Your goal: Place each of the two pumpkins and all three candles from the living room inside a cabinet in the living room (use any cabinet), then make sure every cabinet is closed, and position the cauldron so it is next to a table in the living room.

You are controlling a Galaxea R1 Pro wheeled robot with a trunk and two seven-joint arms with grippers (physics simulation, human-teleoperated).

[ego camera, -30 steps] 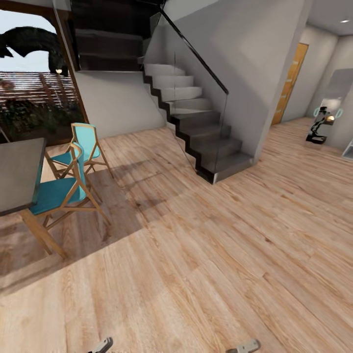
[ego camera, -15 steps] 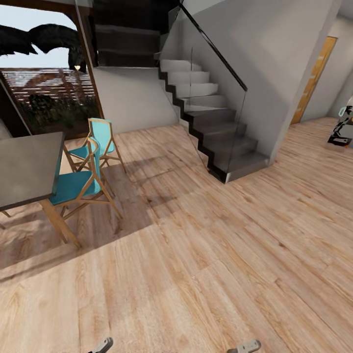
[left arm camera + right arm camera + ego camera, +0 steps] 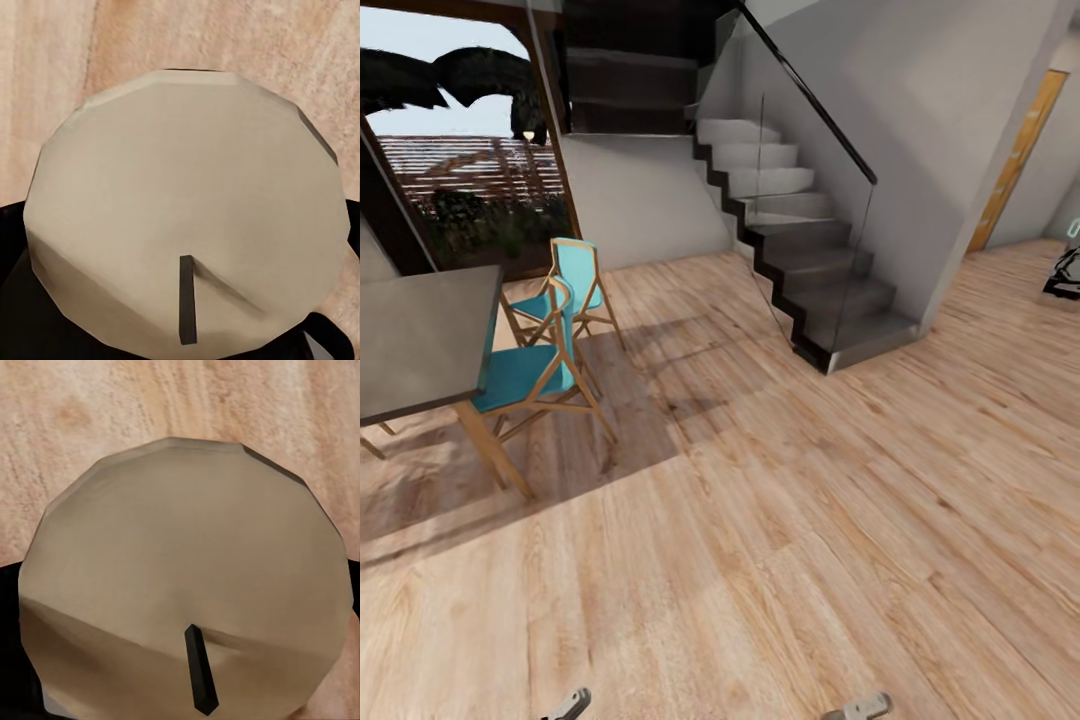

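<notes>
Beside the staircase (image 3: pixel 800 240), the view has swung left toward the dining chairs (image 3: pixel 550 340) (robot in transit), each pincer closed around a candle (image 3: pixel 187 217).

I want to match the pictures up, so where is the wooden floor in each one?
Head view: the wooden floor spreads from the blue chairs and the stairs down to the picture's near edge.
Left wrist view: it lies behind the pale candle.
Right wrist view: it lies behind another candle.
Shared landmark: the light wood grain of the planks.
</notes>
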